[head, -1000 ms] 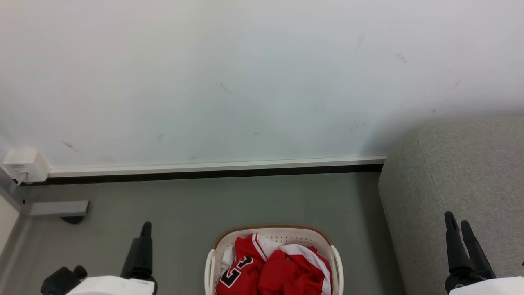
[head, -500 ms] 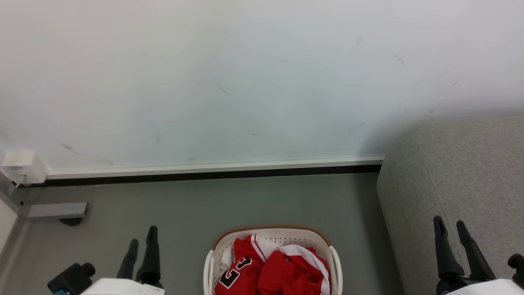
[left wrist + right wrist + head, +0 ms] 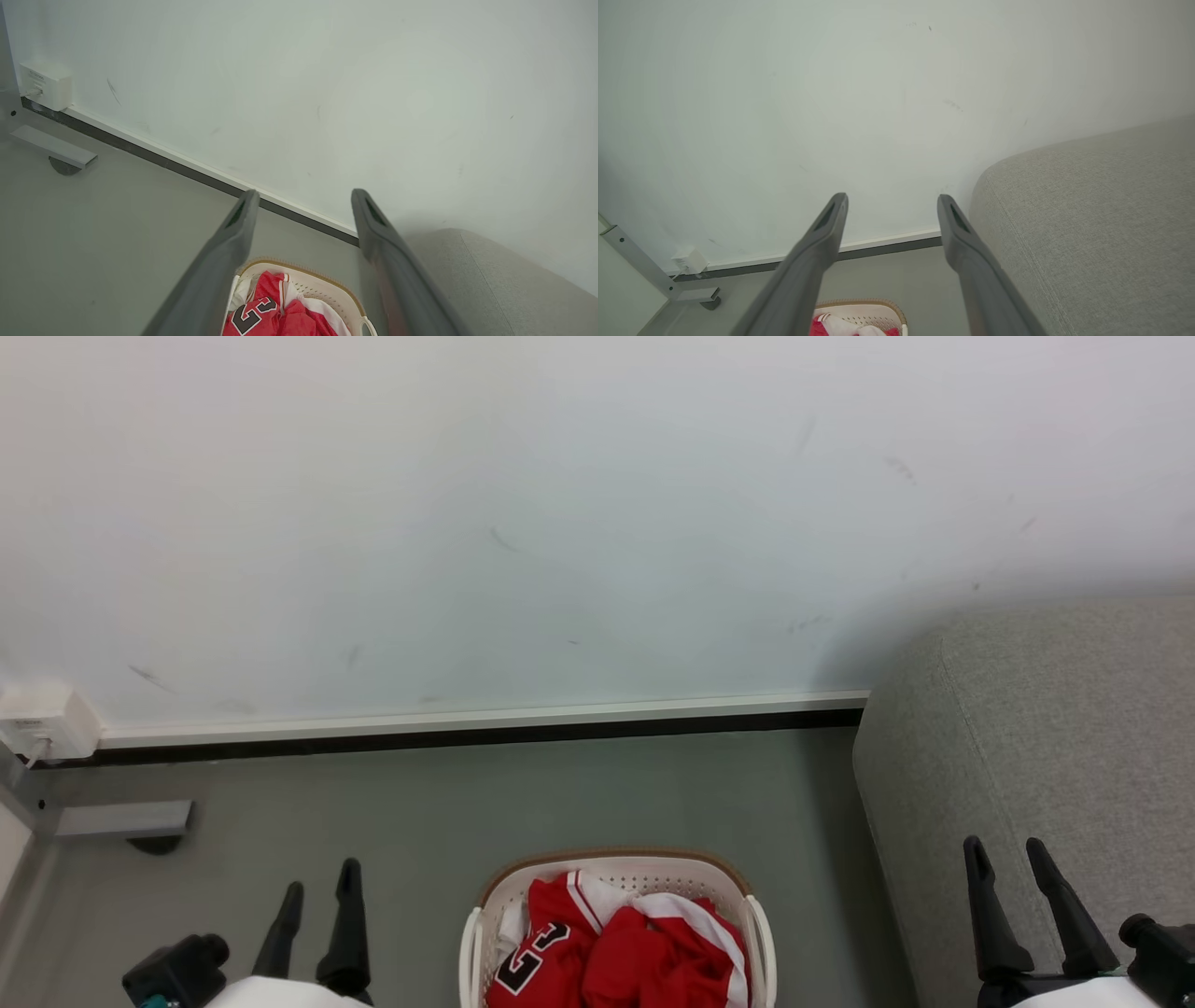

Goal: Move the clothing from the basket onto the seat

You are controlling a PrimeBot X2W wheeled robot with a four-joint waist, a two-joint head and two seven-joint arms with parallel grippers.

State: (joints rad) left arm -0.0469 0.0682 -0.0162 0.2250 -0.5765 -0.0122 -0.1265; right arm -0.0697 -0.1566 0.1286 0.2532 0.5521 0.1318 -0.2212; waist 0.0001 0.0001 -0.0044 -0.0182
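Desk: What's the room like?

Me: I see a white wall [image 3: 560, 523] and grey floor [image 3: 523, 793]. My left claw [image 3: 321, 877] and right claw [image 3: 1004, 847] both stand fully open, holding nothing.

Desk: And the clothes?

Me: The red clothes [image 3: 644, 957] lie piled in the basket [image 3: 616, 855] on the floor, between the claws; the grey sofa [image 3: 1055, 728] stands to its right, against the wall.

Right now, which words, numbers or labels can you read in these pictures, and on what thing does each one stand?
"23": black numerals with a white outline, on the red jersey in the basket; a fold hides part of the "3".
Small label on the white box on the wall: too small to read.
I see no other text.
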